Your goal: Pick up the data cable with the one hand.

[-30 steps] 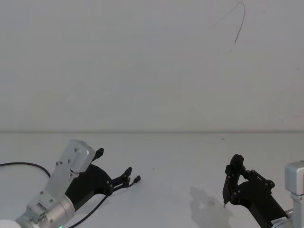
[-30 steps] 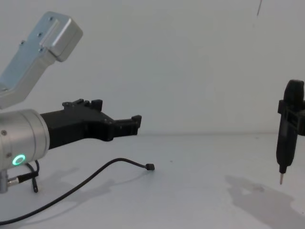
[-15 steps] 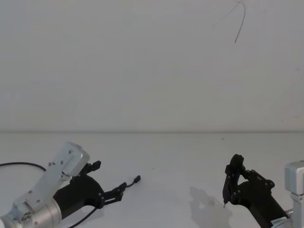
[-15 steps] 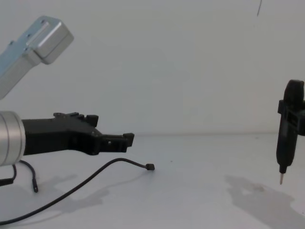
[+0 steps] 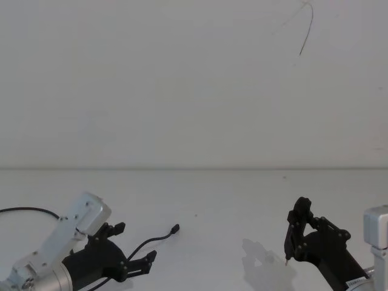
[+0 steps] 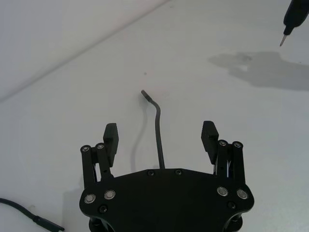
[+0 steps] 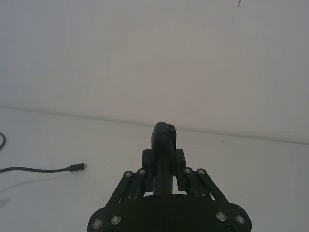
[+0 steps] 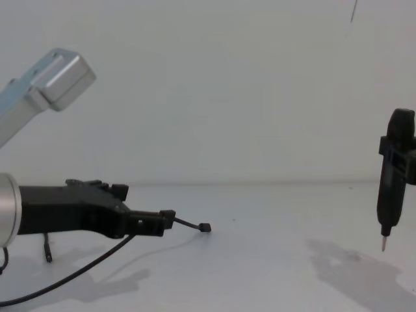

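The data cable [image 5: 174,229] is a thin black lead lying on the white table, ending in a small plug [image 8: 204,227]. My left gripper [image 5: 134,244], the black angular one hand, is low over the table with its jaws open. In the left wrist view the cable [image 6: 158,140] runs out between the two fingers [image 6: 111,136], apart from both, with the plug [image 6: 145,93] ahead of them. My right gripper [image 5: 295,236] hangs at the right, shut on a black pen-like tool with a pale tip [image 8: 383,246] pointing down.
The end of a second black cable lies on the table under my left arm. The white table meets a plain white wall at the back [image 5: 194,168]. A thin dark line [image 5: 306,30] marks the wall high up.
My left gripper has come down and drawn back toward me, from above the plug to low over the cable. The cable and the right arm have not moved.
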